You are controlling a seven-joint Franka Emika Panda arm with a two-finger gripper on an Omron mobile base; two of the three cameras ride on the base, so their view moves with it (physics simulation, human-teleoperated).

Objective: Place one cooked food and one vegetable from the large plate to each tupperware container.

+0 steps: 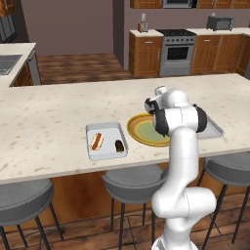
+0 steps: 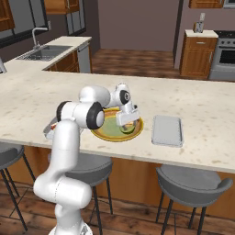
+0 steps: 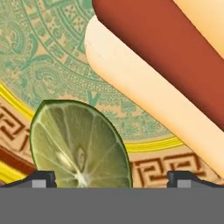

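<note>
**A:** Where was the gripper (image 2: 127, 125)?

**B:** Low over the large plate (image 2: 103, 133), jaws spread wide and holding nothing — one dark fingertip (image 3: 41, 178) showed at either side of the hand view.

**A:** And what lay between them?

**B:** A lime half (image 3: 78, 146), cut face up, sat nearly straight ahead, slightly toward the left fingertip. A hot dog (image 3: 162, 70) lay beyond it, its long axis running diagonally. One tupperware container (image 1: 106, 140) already held a hot dog and a dark item; the other tupperware container (image 2: 167, 130) sat just beside the plate.
</note>
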